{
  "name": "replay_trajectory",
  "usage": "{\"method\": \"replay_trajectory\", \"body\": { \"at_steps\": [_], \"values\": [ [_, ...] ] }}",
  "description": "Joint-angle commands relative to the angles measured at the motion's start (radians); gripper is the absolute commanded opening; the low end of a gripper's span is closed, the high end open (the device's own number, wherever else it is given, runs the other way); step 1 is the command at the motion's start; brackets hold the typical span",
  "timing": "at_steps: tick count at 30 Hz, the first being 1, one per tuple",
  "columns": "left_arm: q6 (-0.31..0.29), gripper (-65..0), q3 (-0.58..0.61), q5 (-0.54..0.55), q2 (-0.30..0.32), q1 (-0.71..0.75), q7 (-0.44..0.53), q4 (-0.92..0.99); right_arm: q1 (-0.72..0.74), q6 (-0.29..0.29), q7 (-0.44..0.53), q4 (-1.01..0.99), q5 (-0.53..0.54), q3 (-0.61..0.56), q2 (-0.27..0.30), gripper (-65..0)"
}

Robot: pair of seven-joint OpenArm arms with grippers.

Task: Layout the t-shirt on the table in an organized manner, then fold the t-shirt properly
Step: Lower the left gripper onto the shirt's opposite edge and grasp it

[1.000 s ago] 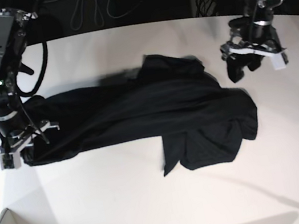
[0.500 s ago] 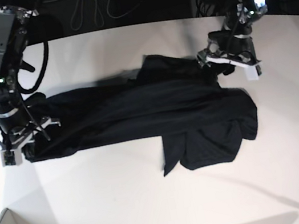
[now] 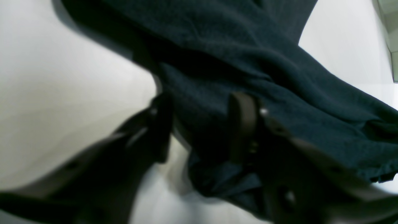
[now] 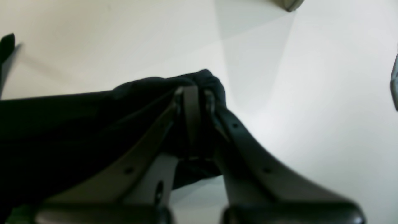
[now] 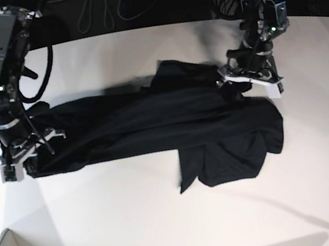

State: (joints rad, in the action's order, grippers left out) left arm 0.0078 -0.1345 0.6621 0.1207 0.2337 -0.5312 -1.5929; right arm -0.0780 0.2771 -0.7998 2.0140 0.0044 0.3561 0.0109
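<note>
**Spreading a bunched black t-shirt between two arms**

Stretching across the middle of the white table [image 5: 169,224], the black t-shirt [image 5: 172,128] lies as a long crumpled band, with a folded-under lump at its near right end. It is not yet laid flat.

The right gripper [image 4: 194,102], at the base view's left end of the cloth, has its jaws pressed together on a bunched corner of fabric, well above the table. The left gripper [image 3: 199,124] sits over the far right edge of the shirt; its jaws stand apart with a ridge of cloth between them, and nothing is pinched yet.

To do this step well, the left gripper likely needs to close on a single edge or seam rather than a thick wad, so layers do not drag together. Once both ends are held, a slow pull outward, low over the table, should open the shirt without lifting it. A grip on two layers would probably keep the lump folded.
</note>
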Motion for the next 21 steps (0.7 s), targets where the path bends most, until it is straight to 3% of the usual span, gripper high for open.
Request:
{"method": "replay_trajectory", "body": {
  "at_steps": [1, 4, 18, 21],
  "values": [
    [-0.007, -45.4, 0.014, 0.009, 0.004, -0.010, 0.013, -0.019, 0.013, 0.009, 0.029, 0.015, -0.001, 0.001, 0.008, -65.0],
    [-0.007, -65.0, 0.019, 0.009, 0.004, -0.010, 0.013, -0.019, 0.014, 0.009, 0.030, 0.015, -0.001, 0.001, 0.010, -65.0],
    [0.002, -63.9, 0.016, 0.015, 0.006, -0.007, 0.004, -0.019, 0.016, 0.009, 0.032, 0.015, -0.001, 0.001, 0.025, -65.0],
    [0.004, -57.3, 0.016, 0.017, 0.006, -0.001, 0.003, -0.019, 0.014, 0.009, 0.030, 0.015, -0.001, 0.004, 0.027, -65.0]
  ]
}}
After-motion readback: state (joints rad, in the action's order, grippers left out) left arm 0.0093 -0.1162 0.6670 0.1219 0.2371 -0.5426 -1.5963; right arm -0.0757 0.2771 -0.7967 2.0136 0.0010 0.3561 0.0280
